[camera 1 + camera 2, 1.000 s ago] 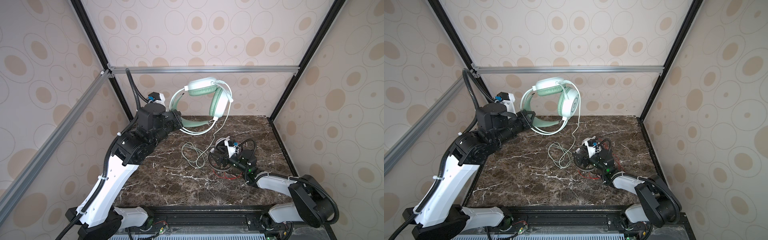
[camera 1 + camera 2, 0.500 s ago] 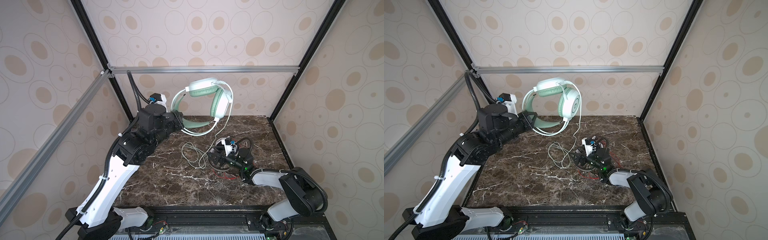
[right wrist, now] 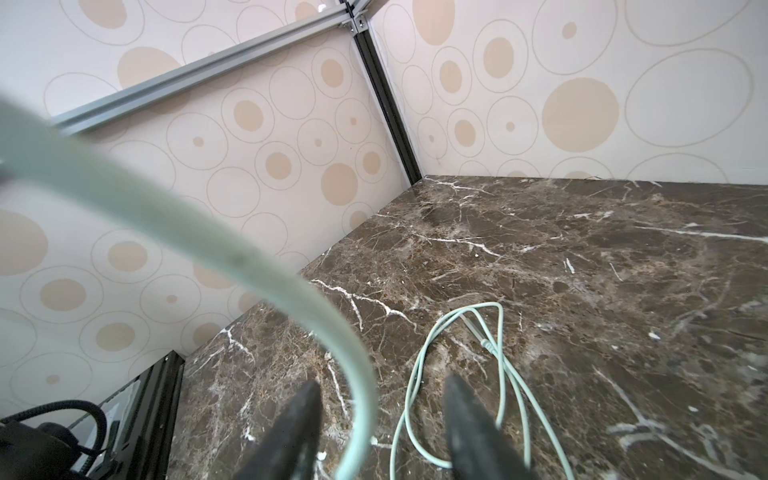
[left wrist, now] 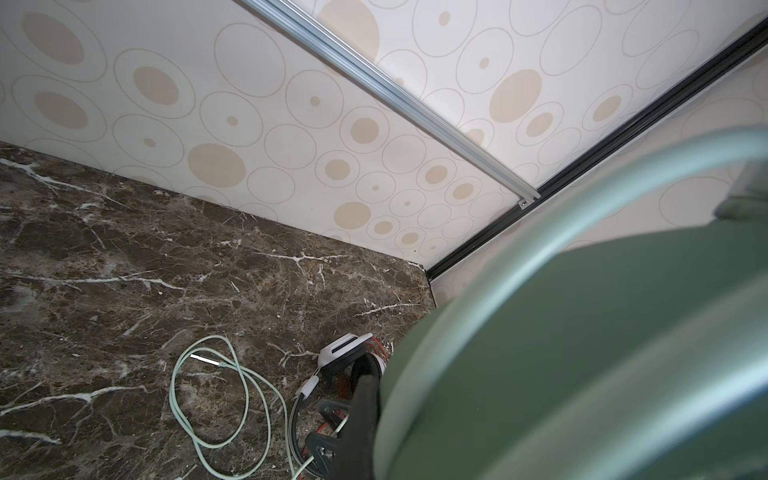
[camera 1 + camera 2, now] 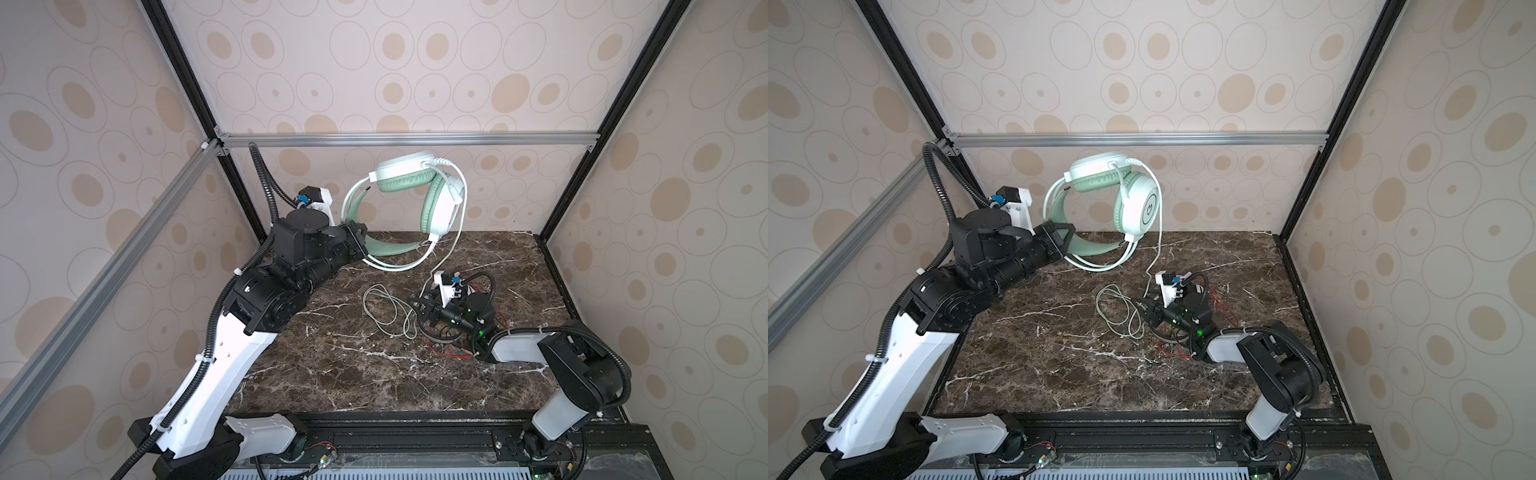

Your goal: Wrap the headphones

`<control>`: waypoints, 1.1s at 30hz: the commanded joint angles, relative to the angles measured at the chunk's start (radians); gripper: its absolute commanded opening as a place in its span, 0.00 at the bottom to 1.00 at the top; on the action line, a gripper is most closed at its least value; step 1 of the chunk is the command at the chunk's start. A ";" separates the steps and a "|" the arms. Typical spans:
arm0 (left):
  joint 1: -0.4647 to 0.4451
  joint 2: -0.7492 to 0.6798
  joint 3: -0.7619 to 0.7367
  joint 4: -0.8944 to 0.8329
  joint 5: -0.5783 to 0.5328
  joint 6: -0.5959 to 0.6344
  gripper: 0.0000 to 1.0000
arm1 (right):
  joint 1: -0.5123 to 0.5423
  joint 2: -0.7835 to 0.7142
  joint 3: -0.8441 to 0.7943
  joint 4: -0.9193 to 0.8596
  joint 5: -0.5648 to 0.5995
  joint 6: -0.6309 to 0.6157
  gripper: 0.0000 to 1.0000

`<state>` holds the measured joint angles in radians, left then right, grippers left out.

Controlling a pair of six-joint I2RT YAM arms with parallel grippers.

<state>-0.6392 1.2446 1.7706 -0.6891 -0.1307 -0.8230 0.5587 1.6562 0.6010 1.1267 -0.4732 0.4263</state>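
Note:
My left gripper (image 5: 357, 240) (image 5: 1065, 241) is shut on the padded headband of the mint-green headphones (image 5: 415, 174) (image 5: 1100, 166) and holds them in the air over the back of the table. In the left wrist view the headband (image 4: 582, 332) fills the frame beside one black finger (image 4: 365, 407). The pale green cable (image 5: 386, 311) (image 5: 1117, 309) hangs down and lies in loops on the marble. My right gripper (image 5: 422, 313) (image 5: 1144, 311) (image 3: 381, 382) sits low beside those loops, open, with the hanging cable running between its fingers. The white-and-black headphones (image 5: 440, 334) (image 4: 345, 349) with the red cable (image 5: 453, 353) lie under the right arm.
The brown marble table (image 5: 332, 374) is closed in by patterned walls. An aluminium rail (image 5: 407, 139) crosses the back wall and another runs along the left wall. A black frame edge (image 5: 374, 419) borders the table's front.
My right gripper has slid left towards the hanging green cable and its fingers have narrowed around it. The left gripper and the raised headphones have barely moved.

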 commanded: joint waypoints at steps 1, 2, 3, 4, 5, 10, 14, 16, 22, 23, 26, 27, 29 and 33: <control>0.007 -0.042 0.015 0.099 -0.022 -0.029 0.00 | 0.011 0.006 0.008 0.085 -0.016 0.045 0.29; 0.007 -0.043 0.013 0.096 -0.039 -0.024 0.00 | 0.010 -0.004 -0.001 0.082 -0.013 0.046 0.23; 0.008 -0.046 0.008 0.091 -0.057 -0.018 0.00 | 0.011 -0.020 -0.015 0.069 -0.006 0.043 0.20; 0.007 -0.048 0.004 0.085 -0.081 -0.011 0.00 | 0.011 -0.040 -0.028 0.047 0.007 0.035 0.19; 0.007 -0.050 -0.005 0.083 -0.114 0.007 0.00 | 0.011 -0.077 -0.041 -0.005 0.030 0.016 0.18; 0.013 -0.005 -0.037 0.051 -0.285 0.199 0.00 | 0.015 -0.354 0.044 -0.771 0.282 -0.247 0.03; 0.030 0.060 -0.104 0.041 -0.409 0.360 0.00 | 0.028 -0.550 0.104 -1.122 0.567 -0.438 0.02; 0.052 0.061 -0.185 0.083 -0.424 0.416 0.00 | 0.034 -0.624 0.136 -1.224 0.661 -0.505 0.00; 0.063 0.052 -0.349 0.128 -0.360 0.484 0.00 | 0.128 -0.755 0.251 -1.465 0.848 -0.637 0.00; 0.062 0.052 -0.366 0.116 -0.357 0.466 0.00 | 0.157 -0.772 0.261 -1.487 0.880 -0.649 0.00; 0.063 0.062 -0.408 0.053 -0.352 0.404 0.00 | 0.235 -0.808 0.267 -1.535 0.938 -0.663 0.00; 0.061 0.054 -0.440 0.048 -0.332 0.385 0.00 | 0.255 -0.815 0.266 -1.548 0.946 -0.661 0.00; 0.060 0.024 -0.518 0.077 -0.270 0.361 0.00 | 0.287 -0.824 0.264 -1.567 0.960 -0.654 0.00; 0.049 -0.016 -0.645 0.108 -0.239 0.295 0.00 | 0.365 -0.822 0.296 -1.631 0.981 -0.631 0.00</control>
<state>-0.5819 1.2713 1.1564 -0.6476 -0.4088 -0.4362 0.8783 0.8402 0.8528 -0.4141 0.4477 -0.1963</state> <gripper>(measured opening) 0.071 0.059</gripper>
